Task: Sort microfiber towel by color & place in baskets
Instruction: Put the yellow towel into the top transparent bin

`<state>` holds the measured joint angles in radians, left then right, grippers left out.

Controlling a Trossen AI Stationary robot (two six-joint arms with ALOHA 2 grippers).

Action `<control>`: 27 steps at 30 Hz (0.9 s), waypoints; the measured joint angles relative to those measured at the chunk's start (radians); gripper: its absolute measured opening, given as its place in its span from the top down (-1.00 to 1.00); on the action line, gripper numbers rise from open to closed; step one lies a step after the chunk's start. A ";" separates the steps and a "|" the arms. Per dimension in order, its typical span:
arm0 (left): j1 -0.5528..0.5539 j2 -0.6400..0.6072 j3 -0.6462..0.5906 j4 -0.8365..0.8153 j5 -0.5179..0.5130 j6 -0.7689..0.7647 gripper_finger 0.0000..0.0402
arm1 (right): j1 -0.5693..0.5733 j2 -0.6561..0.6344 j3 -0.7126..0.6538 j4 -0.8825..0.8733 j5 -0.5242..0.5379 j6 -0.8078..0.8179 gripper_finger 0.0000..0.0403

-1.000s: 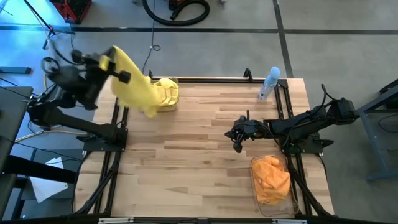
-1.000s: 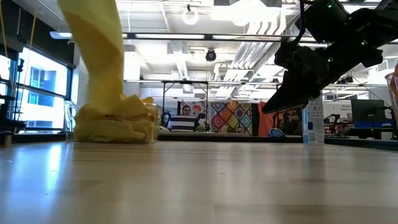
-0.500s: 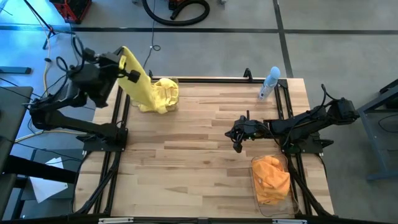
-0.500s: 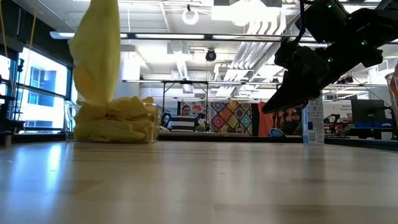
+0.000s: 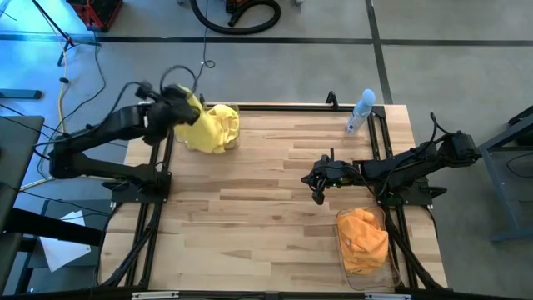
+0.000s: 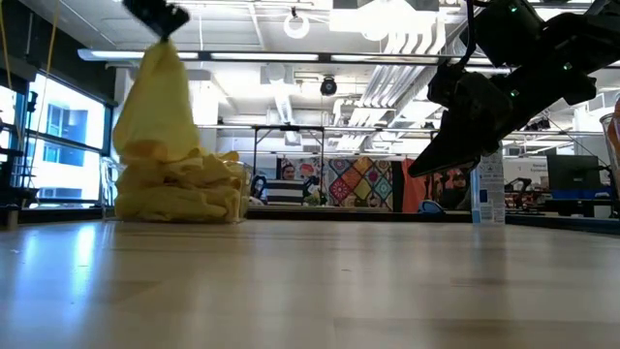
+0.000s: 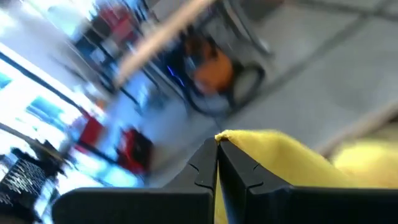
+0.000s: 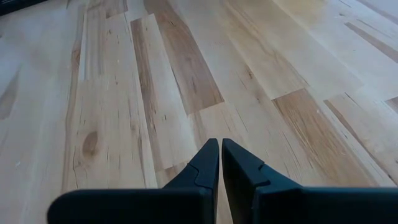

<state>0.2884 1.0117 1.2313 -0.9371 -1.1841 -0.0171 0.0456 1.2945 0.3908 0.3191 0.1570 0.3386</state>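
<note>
- Fingers of the left gripper [image 7: 217, 163] are pressed together on the top corner of a yellow towel [image 5: 197, 123], which is seen pinched between them in the left wrist view.
- Directly below those fingers, the held towel hangs in a cone down onto the yellow pile [image 6: 179, 189] that fills the clear basket [image 6: 239, 194] at the table's far left corner.
- Just beyond that basket, the table's far edge [image 5: 283, 107] and the black frame rail [image 5: 158, 154] are met, so little room is left on those sides; open wood is found only toward the table's middle.
- Compared with a second ago, the left gripper is found lower and closer over the basket, and the towel, then stretched long, is now bunched on the pile.
- Fingers of the right gripper [image 8: 220, 163] are closed tip to tip with nothing between them, held above bare planks [image 8: 174, 74].
- All around those fingers, free board is left; the orange towels [image 5: 364, 239] lie in the second basket [image 5: 393, 268] nearer the front right corner, and a spray bottle [image 5: 361, 111] stands at the far edge.
- No change is seen in the right arm.
</note>
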 joint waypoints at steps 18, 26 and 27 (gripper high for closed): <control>0.141 0.085 -0.458 0.299 0.604 -0.288 1.00 | 0.000 0.000 0.000 0.000 -0.008 0.000 0.92; 0.265 0.185 -0.463 0.305 0.777 -0.423 0.81 | 0.000 0.000 0.000 0.000 -0.008 -0.004 0.92; 0.289 0.201 -0.461 0.302 0.810 -0.431 0.76 | 0.000 0.000 0.000 0.000 -0.008 -0.004 0.92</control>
<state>0.5777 1.2124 0.7701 -0.6347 -0.3737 -0.4482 0.0456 1.2945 0.3908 0.3188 0.1493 0.3343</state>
